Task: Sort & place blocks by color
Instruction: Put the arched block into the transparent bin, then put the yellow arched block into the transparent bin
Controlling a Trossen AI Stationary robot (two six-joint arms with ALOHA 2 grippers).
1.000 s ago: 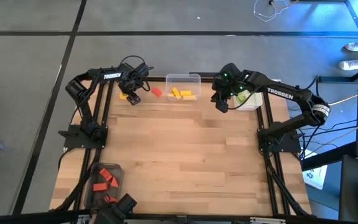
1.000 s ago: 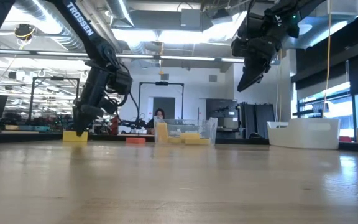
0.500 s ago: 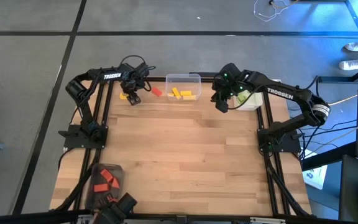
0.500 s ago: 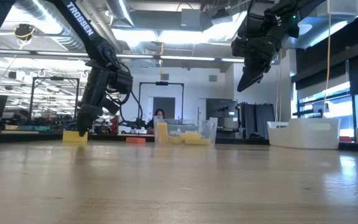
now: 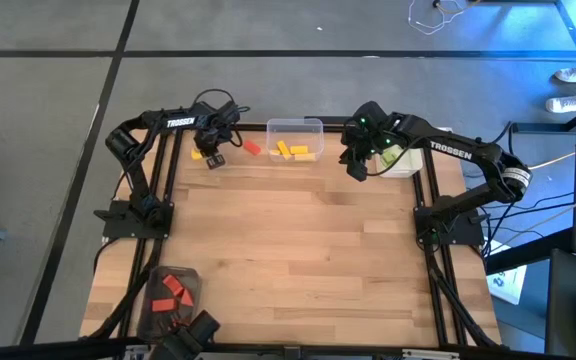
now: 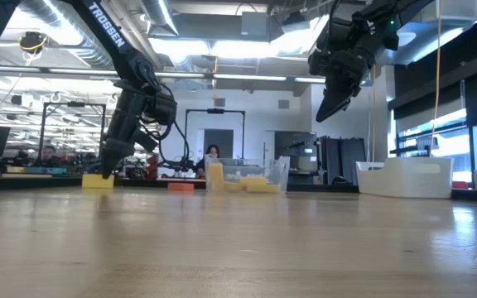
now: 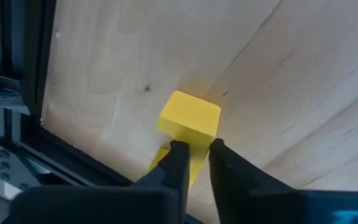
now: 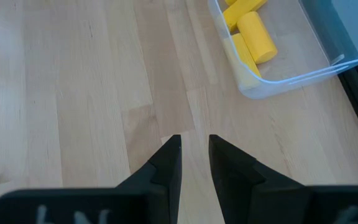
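A yellow block point(image 7: 189, 117) rests on the table at the far left, and my left gripper point(image 7: 195, 155) is shut on it; the high view shows the block point(image 5: 199, 154) just left of that gripper point(image 5: 214, 160). A red block point(image 5: 252, 147) lies flat between it and a clear container point(image 5: 294, 126) holding several yellow blocks. My right gripper point(image 8: 194, 152) hovers above bare table right of that container point(image 8: 291, 78). Its fingers stand a narrow gap apart with nothing between them. My left gripper pinches the yellow block between its two fingers, on two opposite sides point(image 7: 195, 148). The fingers come steeply from above, slanting down. The block's underside stays on the table point(image 7: 303, 93).
A white bin point(image 5: 408, 165) stands at the far right, by the right arm. At the near left corner a clear container point(image 5: 171, 290) holds several red blocks. The wide middle of the wooden table point(image 5: 298, 240) carries nothing. A person point(image 6: 212, 154) shows in the room behind.
My left gripper has shut its fingers onto the yellow block while staying in place at the far left. The block remains on the table. The right arm has kept still.
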